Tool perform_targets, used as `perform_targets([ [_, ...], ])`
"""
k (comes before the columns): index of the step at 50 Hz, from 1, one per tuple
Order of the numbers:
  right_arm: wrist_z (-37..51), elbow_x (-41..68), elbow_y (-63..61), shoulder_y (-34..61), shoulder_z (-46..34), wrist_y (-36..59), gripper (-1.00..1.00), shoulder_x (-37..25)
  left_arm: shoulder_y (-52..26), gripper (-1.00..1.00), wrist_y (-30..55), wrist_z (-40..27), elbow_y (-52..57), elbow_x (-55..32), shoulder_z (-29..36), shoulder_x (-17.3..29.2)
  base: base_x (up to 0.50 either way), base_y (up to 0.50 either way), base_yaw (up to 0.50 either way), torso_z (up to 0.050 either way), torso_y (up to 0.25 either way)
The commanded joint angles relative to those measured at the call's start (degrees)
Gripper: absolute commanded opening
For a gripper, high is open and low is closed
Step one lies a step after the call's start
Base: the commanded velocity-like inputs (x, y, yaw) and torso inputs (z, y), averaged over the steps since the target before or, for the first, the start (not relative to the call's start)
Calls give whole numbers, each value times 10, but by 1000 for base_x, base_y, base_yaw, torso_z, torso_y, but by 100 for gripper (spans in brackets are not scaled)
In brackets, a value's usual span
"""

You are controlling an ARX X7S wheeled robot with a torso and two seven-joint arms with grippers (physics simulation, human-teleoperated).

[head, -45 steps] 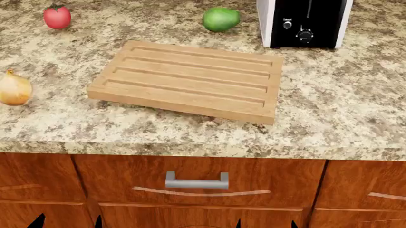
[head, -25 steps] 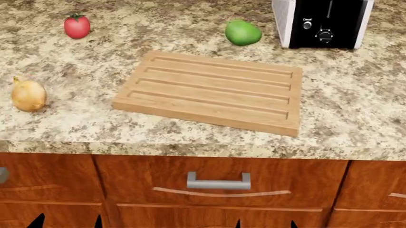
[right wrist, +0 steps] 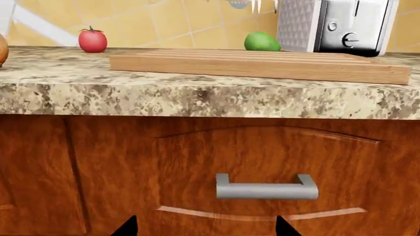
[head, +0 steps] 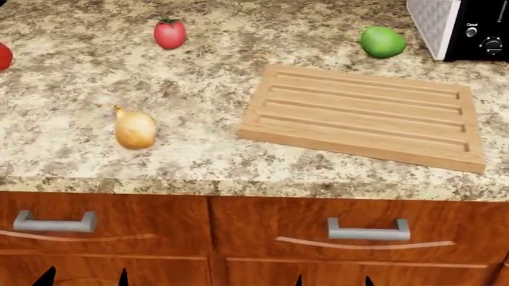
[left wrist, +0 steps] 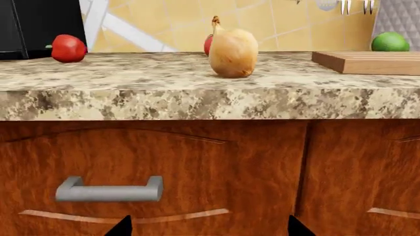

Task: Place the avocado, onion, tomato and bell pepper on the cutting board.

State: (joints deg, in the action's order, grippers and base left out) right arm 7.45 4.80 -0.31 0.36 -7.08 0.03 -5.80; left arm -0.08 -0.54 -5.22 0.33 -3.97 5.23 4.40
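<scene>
Since the earlier head views, everything on the table [head: 71, 83] has slid rightward in the picture: the cutting board [head: 362, 116] now sits right of centre, the onion [head: 134, 128] has come well into view, the toaster [head: 465, 30] is cut off at the right edge, and a second drawer handle [head: 54, 222] shows at left.

Both pairs of jaws hang low in front of the wooden drawers, below the table's edge, with only dark fingertips [head: 47, 277] peeking in at the bottom of each view. The tips stand apart and nothing lies between them, so both pairs of jaws look open and empty.

From the left jaws [left wrist: 206, 227], the onion stands above on the table, nearly straight ahead, with the board off to one side. From the right jaws [right wrist: 204, 226], the board lies above and ahead; the tomato [right wrist: 92, 40] and avocado [right wrist: 262, 42] sit beyond it. A red shape [head: 4, 56] at the far left edge may be the bell pepper.
</scene>
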Motion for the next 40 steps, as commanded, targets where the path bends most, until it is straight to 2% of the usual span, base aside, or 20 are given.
perform_targets([
  [1,9,6,0,1,-8,0,100,-7,-1,100,0,-10,1,-7,9,8,0,500,0,0,0],
  [40,29,22,1,6,-28,3,100,-22,-9,100,-6,-39,-11,-14,39,29,0,491,0,0,0],
])
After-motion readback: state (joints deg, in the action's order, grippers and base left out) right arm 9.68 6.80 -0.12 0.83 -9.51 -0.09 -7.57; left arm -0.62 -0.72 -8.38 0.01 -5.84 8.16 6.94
